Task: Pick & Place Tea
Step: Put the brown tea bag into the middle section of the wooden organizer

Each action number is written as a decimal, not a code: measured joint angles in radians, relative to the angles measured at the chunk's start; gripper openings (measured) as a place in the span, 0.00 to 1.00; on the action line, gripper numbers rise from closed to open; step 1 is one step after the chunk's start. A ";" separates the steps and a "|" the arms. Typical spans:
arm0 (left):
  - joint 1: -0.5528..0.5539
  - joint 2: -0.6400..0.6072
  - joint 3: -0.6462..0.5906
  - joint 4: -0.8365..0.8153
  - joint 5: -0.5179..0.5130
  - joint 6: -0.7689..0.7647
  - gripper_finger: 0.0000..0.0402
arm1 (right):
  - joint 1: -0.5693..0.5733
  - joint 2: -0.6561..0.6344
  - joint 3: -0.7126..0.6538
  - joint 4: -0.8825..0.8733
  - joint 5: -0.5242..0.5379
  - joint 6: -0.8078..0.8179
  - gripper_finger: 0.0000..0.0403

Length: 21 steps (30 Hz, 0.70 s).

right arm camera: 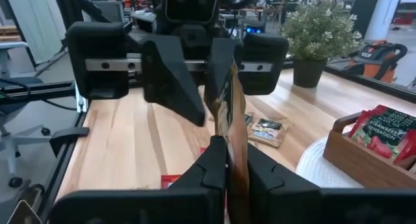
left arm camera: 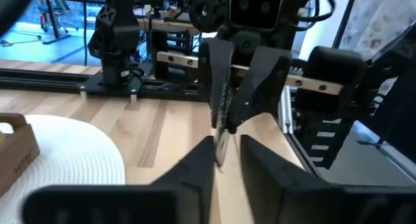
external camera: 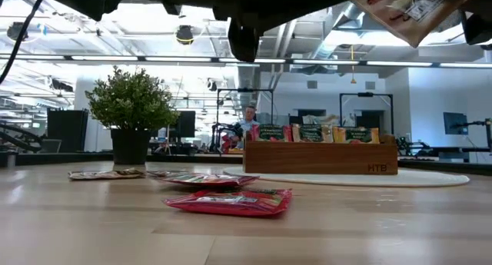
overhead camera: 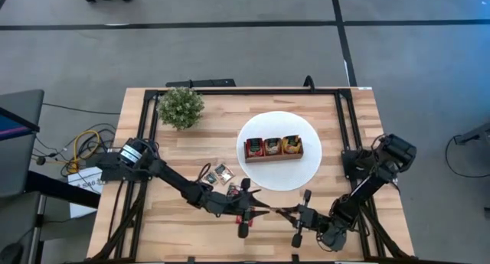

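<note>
Midair, grippers (overhead camera: 273,211) face to face

Bright overhead light, blurred near foreground.

A brown-and-red tea sachet (right arm camera: 229,130) is showing edge-on between the black fingers of the right claw (right arm camera: 227,160), and the black left claw (right arm camera: 207,87) is facing it just beyond. Past both claws, a pale sachet (right arm camera: 265,131) with a dark patch is lying on the light striped wood table (right arm camera: 123,146). Beside it, red sachets (right arm camera: 383,128) with white lettering are sitting in a brown wooden tray (right arm camera: 354,156) on a white plate (right arm camera: 312,167). Farther off, a green, pale-tipped plant (right arm camera: 320,29) is growing in a black pot (right arm camera: 308,72).
</note>
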 joint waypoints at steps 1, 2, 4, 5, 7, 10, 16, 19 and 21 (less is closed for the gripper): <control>0.000 0.000 0.000 -0.005 -0.001 0.000 0.12 | -0.003 0.000 0.000 0.001 0.000 0.000 0.04; 0.000 0.000 0.000 -0.008 -0.002 0.000 0.08 | -0.005 0.000 0.000 0.001 -0.001 0.000 0.04; 0.001 0.000 0.000 -0.017 -0.008 0.001 0.03 | -0.004 0.000 0.000 0.001 -0.007 0.000 0.03; 0.000 0.000 0.000 -0.019 -0.014 0.006 0.02 | -0.004 0.000 0.000 0.001 -0.012 0.000 0.03; -0.004 0.000 0.000 -0.040 -0.039 0.029 0.01 | -0.006 0.000 0.000 -0.002 -0.024 0.000 0.03; -0.013 0.000 0.006 -0.113 -0.117 0.056 0.00 | -0.001 -0.010 0.000 -0.037 -0.030 -0.020 0.06; -0.023 0.000 0.169 -0.638 -0.192 0.027 0.00 | 0.014 -0.226 0.001 -0.423 -0.187 0.197 0.27; -0.023 0.000 0.249 -0.870 -0.191 -0.058 0.00 | -0.034 -0.329 0.010 -0.658 -0.354 0.338 0.39; -0.024 0.000 0.279 -0.952 -0.191 -0.093 0.00 | -0.075 -0.359 0.031 -0.788 -0.435 0.368 0.45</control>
